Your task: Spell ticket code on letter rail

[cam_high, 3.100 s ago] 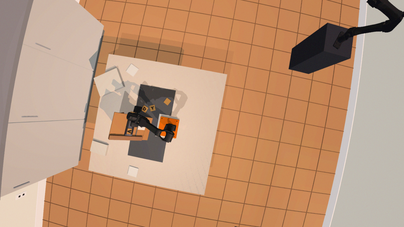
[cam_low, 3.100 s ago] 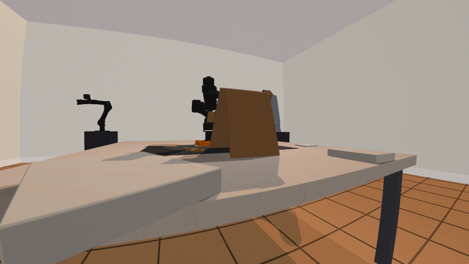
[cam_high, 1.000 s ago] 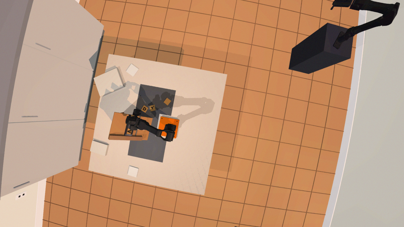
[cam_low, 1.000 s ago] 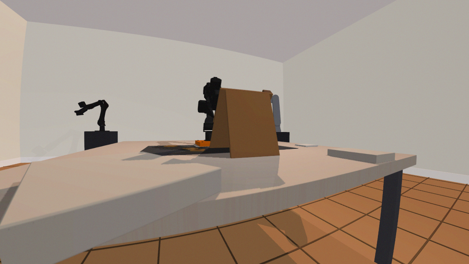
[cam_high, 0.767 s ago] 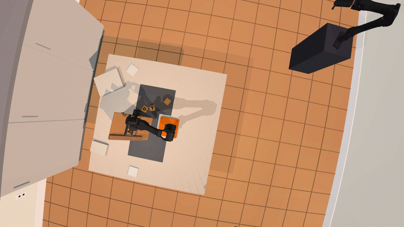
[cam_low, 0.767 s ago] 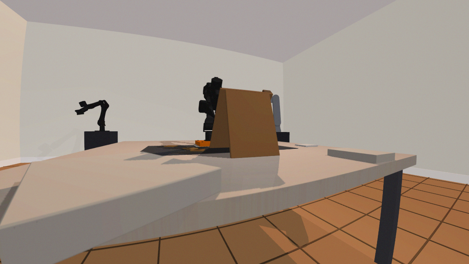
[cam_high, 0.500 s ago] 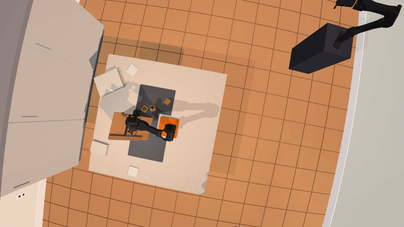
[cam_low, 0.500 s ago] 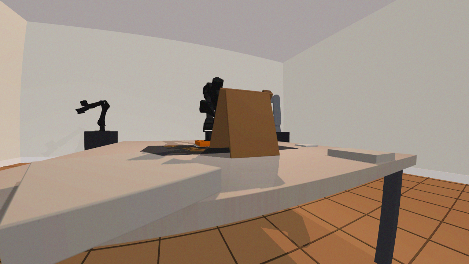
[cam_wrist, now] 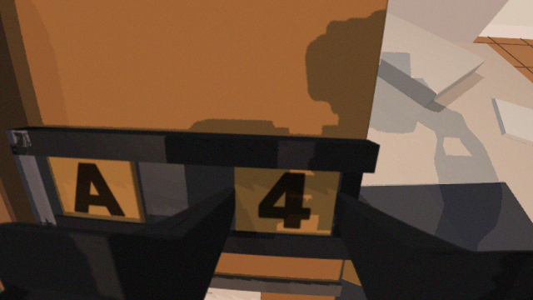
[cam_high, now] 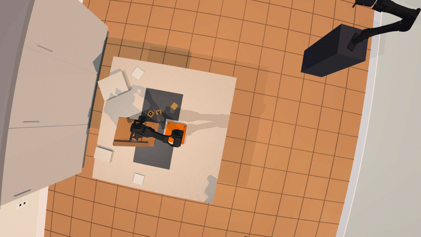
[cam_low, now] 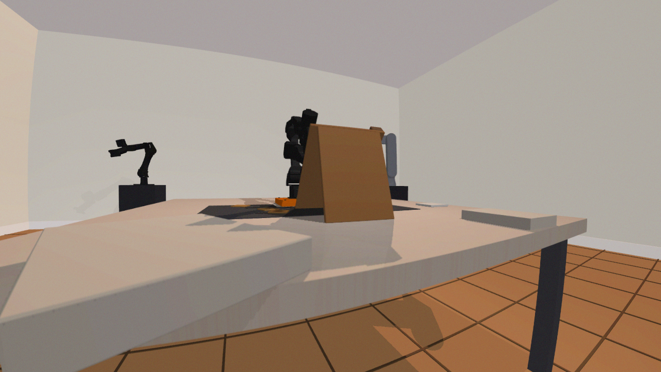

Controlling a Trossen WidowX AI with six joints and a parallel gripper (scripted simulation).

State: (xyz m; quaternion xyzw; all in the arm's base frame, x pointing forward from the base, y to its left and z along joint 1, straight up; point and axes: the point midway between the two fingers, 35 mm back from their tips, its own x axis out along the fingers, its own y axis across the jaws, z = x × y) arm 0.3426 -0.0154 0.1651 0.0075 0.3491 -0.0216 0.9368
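We saw a sloping orange-brown wooden board (cam_high: 123, 129) (cam_low: 356, 175) (cam_wrist: 166, 62) standing on a pale, flat-topped bench (cam_high: 200, 147) (cam_low: 429, 240) (cam_wrist: 400, 158). Across its face ran a dark, straight letter rail (cam_high: 131, 138) (cam_wrist: 208, 143). In the wrist view, a square yellow-orange tile with a black letter A (cam_wrist: 97, 189) sat upright in the rail near its left end. Toward the right end, between the rail's upper and lower bars, was a square yellow-orange tile with a black number 4 (cam_wrist: 285, 200). We found the black two-fingered tool (cam_high: 134, 137) (cam_wrist: 284, 197) clamped on the 4, one finger at each side edge, with a gap between that tile and the A. From above, we made out two small square tiles, marked D (cam_high: 150, 113) and Y (cam_high: 159, 112), lying near each other on a dark grey rectangular mat (cam_high: 153, 159) (cam_low: 221, 212) (cam_wrist: 396, 217). A third square tan tile (cam_high: 174, 105) lay farther from the board, its marking unreadable to us.
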